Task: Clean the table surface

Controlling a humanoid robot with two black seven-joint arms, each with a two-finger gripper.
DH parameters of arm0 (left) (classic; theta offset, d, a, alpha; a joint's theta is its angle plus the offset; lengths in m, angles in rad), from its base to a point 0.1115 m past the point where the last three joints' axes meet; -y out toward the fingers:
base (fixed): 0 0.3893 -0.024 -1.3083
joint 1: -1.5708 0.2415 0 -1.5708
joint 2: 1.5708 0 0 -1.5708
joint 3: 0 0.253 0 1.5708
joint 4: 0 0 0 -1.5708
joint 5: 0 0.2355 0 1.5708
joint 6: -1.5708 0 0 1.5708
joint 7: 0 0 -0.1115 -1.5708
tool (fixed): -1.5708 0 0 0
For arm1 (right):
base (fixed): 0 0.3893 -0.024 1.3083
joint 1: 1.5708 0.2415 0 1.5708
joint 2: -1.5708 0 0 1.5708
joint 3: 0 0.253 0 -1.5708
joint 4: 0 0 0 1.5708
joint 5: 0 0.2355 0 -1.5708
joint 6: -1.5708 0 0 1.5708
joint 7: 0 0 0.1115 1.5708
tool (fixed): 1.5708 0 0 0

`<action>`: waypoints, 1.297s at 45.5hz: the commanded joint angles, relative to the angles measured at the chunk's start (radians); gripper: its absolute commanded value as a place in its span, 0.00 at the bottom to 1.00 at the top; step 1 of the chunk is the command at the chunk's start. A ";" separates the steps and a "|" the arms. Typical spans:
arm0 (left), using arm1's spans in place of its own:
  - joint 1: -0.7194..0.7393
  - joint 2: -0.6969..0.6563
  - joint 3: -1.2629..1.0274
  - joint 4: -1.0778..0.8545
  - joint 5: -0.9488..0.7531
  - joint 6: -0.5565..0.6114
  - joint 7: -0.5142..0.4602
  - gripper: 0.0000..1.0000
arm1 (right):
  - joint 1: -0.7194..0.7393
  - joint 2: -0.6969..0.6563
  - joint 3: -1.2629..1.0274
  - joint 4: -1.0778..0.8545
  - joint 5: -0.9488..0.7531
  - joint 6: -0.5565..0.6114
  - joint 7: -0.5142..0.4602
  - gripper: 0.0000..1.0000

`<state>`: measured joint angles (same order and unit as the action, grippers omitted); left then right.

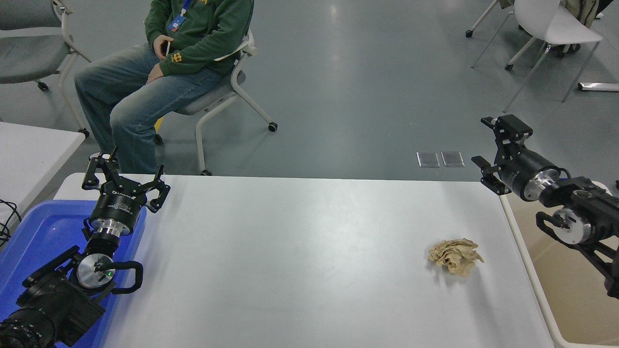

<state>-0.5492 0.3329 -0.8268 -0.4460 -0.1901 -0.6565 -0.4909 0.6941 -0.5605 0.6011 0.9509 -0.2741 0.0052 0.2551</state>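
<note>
The table (300,251) filled the lower middle of the view, its far edge running across just under the grey floor. 1 crumpled tan paper wad (455,256) lay on it toward the right end, apart from everything else. A beige bin (534,285) stood against the table's right edge, and a blue tray (34,241) sat at the table's left end. The right gripper (488,145) came in from the right edge and hung in the air over the table's far right corner, above and beyond the wad and well apart from it; its 2 fingers stood spread with nothing between them. Its arm crossed over the bin's far part. The left gripper (125,180) was parked at the lower left, over the tray's far end, its jaws also spread and holding nothing. Beyond the table's far left corner a person (159,72) in a green top and jeans sat on a wheeled chair (232,92), 1 hand resting on a thigh. A white chair (551,29) stood far off at the upper right, and the corner of a 2nd table (34,154) showed at the left edge.
</note>
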 commanded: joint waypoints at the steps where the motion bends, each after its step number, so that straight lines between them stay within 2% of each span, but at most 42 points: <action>1: 0.000 0.000 0.000 0.000 0.001 0.000 0.000 1.00 | -0.047 0.051 0.065 0.054 0.190 0.009 0.032 0.98; 11: 0.000 0.000 0.000 0.000 0.001 0.000 0.000 1.00 | -0.076 0.109 0.069 0.054 0.231 0.019 0.165 0.98; 16: 0.000 0.000 0.000 0.000 0.000 0.000 0.000 1.00 | -0.091 0.137 0.069 0.060 0.231 0.018 0.197 0.98; 59: 0.000 0.000 0.000 0.000 0.000 0.000 0.000 1.00 | -0.108 0.175 0.088 0.066 0.231 0.018 0.205 0.98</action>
<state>-0.5492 0.3329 -0.8268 -0.4460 -0.1901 -0.6567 -0.4909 0.5876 -0.3924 0.6846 1.0170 -0.0435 0.0240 0.4585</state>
